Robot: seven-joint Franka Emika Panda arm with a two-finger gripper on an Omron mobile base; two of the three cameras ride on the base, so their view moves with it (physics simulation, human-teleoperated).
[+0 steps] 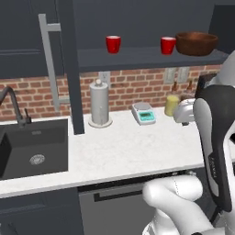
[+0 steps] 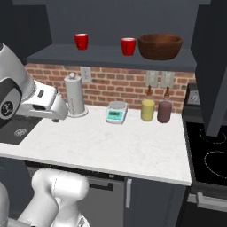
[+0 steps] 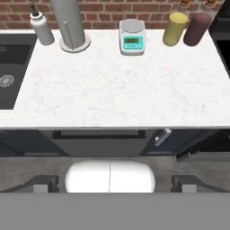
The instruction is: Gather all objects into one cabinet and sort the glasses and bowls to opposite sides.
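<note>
We list: surface, white marbled stone, smooth; wide bowl, brown wood-look, satin; two cups, glossy red plastic-look; wall, rough red brick; sink, matt black; cabinet, matt navy.

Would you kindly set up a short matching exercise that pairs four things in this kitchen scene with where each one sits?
Things:
1. brown bowl
2. kitchen scale
3. paper towel holder
4. yellow canister

Places:
A. on the counter, directly beside the dark maroon canister
B. on the counter, next to the white bottle
C. on the shelf, next to a red cup
D. on the counter, between the paper towel holder and the yellow canister

Pairs: 1-C, 2-D, 3-B, 4-A
</note>
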